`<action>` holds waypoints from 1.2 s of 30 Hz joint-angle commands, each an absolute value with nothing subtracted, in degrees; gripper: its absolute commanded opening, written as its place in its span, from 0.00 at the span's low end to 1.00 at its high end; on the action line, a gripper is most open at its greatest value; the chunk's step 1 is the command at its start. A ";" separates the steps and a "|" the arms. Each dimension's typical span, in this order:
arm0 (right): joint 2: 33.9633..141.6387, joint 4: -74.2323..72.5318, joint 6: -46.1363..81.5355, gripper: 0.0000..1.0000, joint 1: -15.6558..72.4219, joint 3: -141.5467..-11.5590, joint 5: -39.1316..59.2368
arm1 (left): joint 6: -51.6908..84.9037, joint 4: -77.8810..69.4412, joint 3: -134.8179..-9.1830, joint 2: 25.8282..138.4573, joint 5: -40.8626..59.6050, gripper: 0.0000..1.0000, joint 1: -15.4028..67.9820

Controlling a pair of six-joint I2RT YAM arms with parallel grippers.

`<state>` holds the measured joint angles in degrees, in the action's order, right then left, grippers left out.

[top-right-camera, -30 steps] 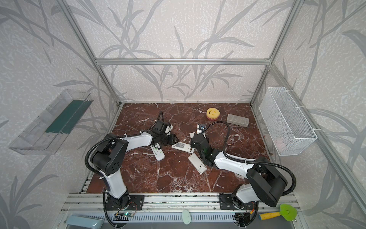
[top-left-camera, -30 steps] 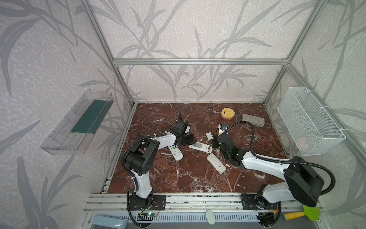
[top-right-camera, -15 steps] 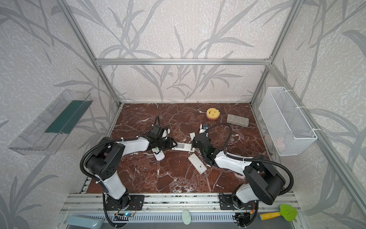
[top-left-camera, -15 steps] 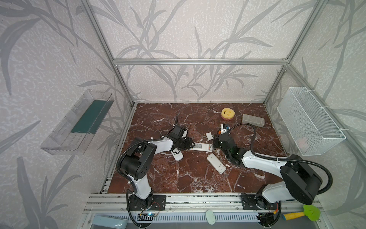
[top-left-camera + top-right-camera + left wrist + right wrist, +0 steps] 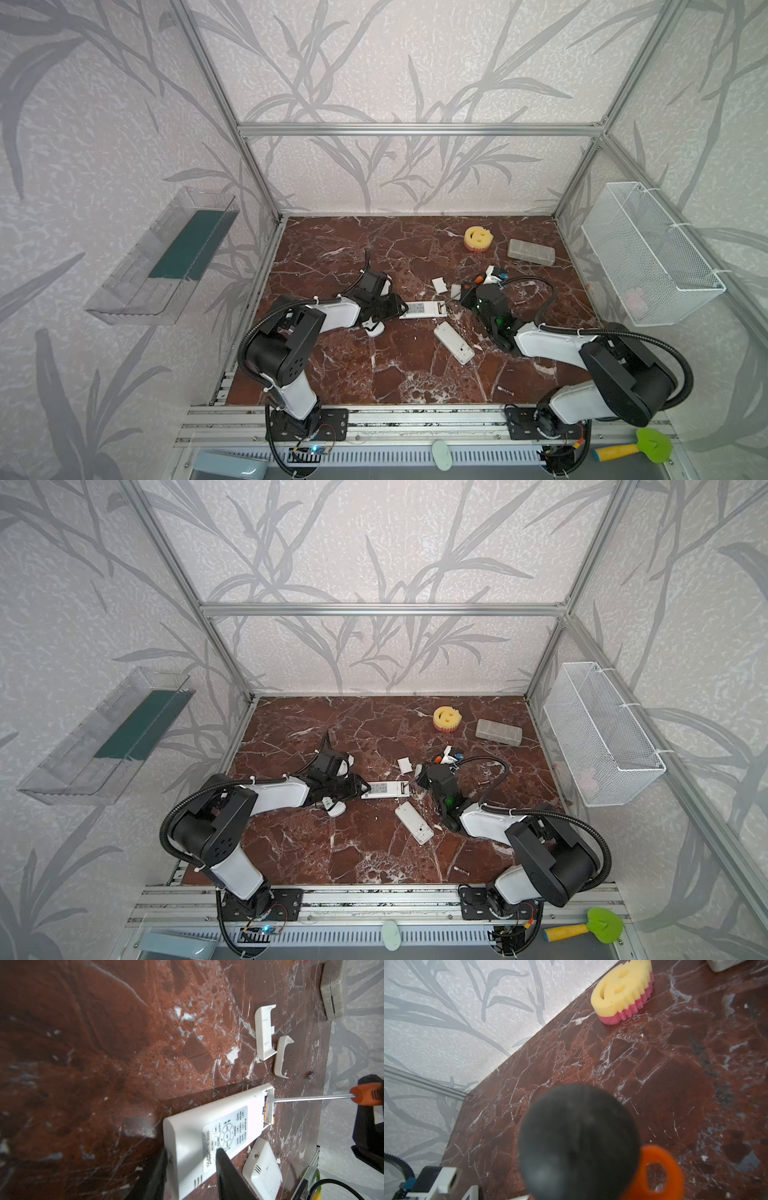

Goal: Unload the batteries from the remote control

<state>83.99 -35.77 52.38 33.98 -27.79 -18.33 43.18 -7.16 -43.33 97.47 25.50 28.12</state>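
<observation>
Red-brown white-veined marble table (image 5: 374, 374); white remote (image 5: 187, 1126); orange-handled screwdriver (image 5: 365, 1096); yellow-over-pink smiley sponge (image 5: 623, 987); pale walls (image 5: 374, 62), grey leaf print.

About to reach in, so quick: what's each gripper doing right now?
Left gripper: jaws part open at one end of the remote control.
Right gripper: jaws closed on the orange-handled screwdriver.

Marble tabletop (image 5: 395, 374) bearing remote (image 5: 419, 309), sponge (image 5: 478, 240)
</observation>
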 commanded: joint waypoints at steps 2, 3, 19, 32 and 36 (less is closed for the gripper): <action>88.24 -40.35 58.79 0.00 33.93 -25.56 -13.71 | 45.51 -4.92 -41.35 98.65 26.92 0.41 29.89; 88.86 -41.18 59.45 0.00 33.88 -25.26 -13.43 | 45.58 -4.96 -41.40 98.64 26.82 0.41 29.97; 87.88 -43.07 59.26 0.00 30.43 -23.00 -11.63 | 44.65 -3.09 -42.31 98.80 26.02 0.40 29.90; 87.79 -48.04 62.86 0.00 28.60 -23.03 -3.64 | 44.66 -3.02 -42.74 99.44 26.37 0.40 29.88; 87.59 -48.53 62.89 0.00 28.56 -23.96 -2.90 | 44.57 -2.82 -42.68 98.99 26.28 0.39 29.96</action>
<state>87.42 -44.95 61.06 27.83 -23.59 -7.86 44.53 -7.53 -43.13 97.45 25.04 28.36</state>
